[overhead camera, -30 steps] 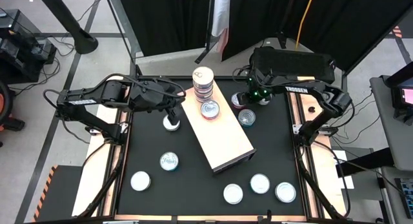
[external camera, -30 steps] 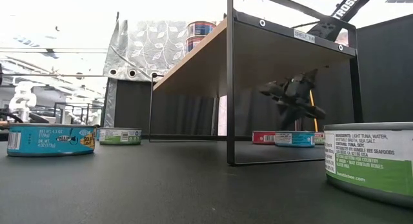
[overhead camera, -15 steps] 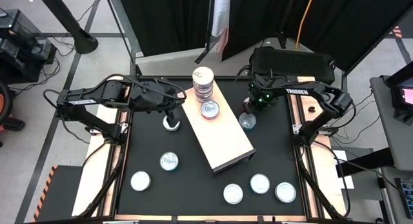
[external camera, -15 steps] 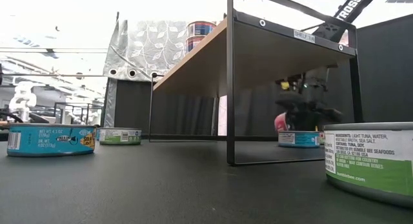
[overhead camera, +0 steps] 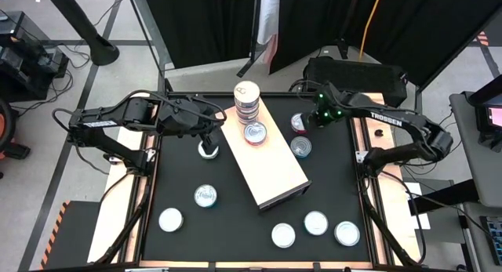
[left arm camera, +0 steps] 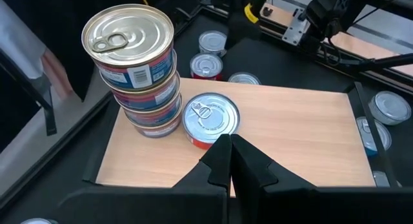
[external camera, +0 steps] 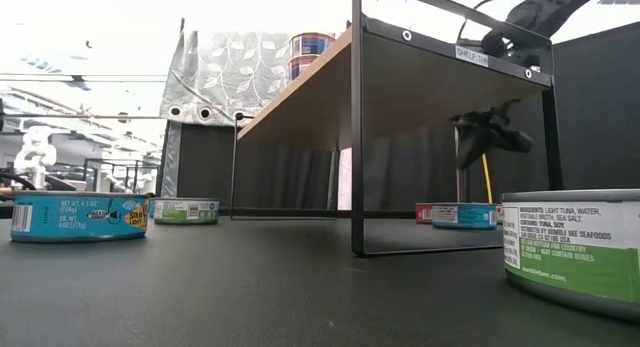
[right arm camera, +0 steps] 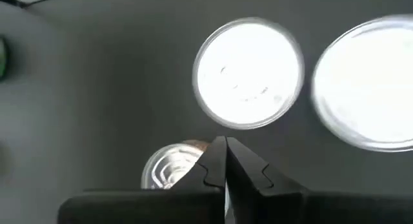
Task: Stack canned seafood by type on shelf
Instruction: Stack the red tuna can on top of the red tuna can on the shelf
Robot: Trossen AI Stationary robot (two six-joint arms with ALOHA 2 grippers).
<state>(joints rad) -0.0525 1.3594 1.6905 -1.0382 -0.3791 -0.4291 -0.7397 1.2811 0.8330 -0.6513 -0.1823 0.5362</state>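
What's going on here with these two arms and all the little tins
Two robot arms are sorting tins onto the shelf. A stack of tins and a single tin sit on it. The left pincer, shut, hovers beside the shelf. The right pincer, shut and empty, is above three loose tins on the table.

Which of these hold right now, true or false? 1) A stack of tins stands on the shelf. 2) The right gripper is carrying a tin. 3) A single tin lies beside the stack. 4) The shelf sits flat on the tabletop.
1) True: the stack of tins stands at the far end of the shelf.
2) False: the right gripper is shut and holds nothing.
3) True: a single tin lies next to it.
4) False: the low view shows it raised on a black frame.
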